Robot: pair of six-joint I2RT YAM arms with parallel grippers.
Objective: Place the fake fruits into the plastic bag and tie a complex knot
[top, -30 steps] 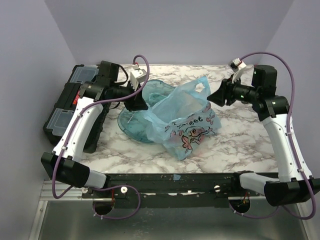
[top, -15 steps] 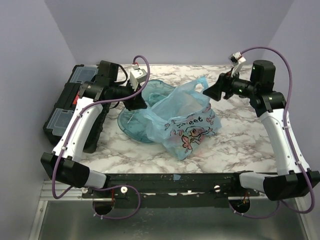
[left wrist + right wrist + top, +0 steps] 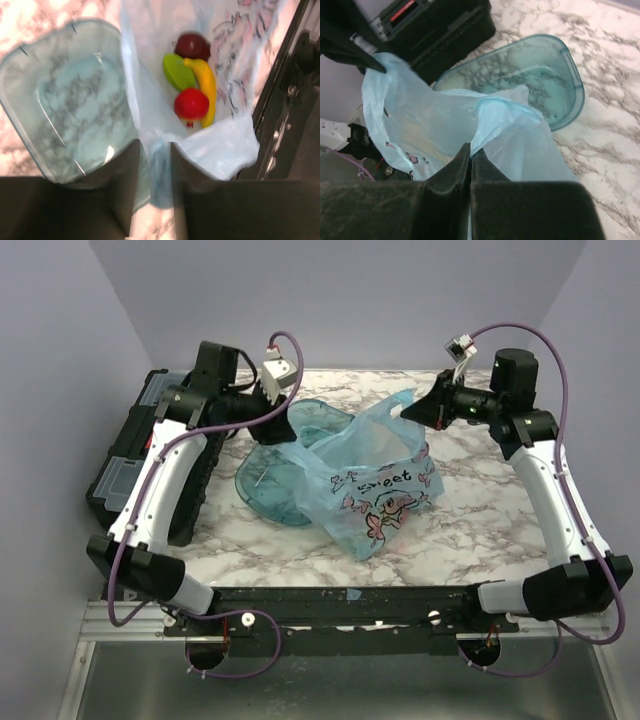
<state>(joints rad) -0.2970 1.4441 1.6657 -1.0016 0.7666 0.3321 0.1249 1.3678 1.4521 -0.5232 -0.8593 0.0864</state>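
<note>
The light-blue plastic bag (image 3: 380, 480) with its pink cartoon print sits mid-table, its mouth stretched between both arms. My left gripper (image 3: 290, 435) is partly open and opening on the bag's left handle, a blue strip filling the gap between its jaws (image 3: 155, 145). In the left wrist view the fake fruits lie inside the bag: a yellow banana (image 3: 205, 90), a bright red round one (image 3: 191, 104), a dark maroon one (image 3: 192, 46) and a green piece (image 3: 177, 71). My right gripper (image 3: 408, 410) is shut on the bag's right handle (image 3: 471, 147). No knot shows.
A clear teal oval tray (image 3: 262, 485) lies under the bag's left side. A black toolbox (image 3: 130, 455) stands along the left edge of the table. The black front rail (image 3: 350, 600) runs along the near edge.
My right gripper moved up and left to the bag's right handle and shut on it. The left gripper rose slightly with its handle, and the bag's mouth is pulled wider.
</note>
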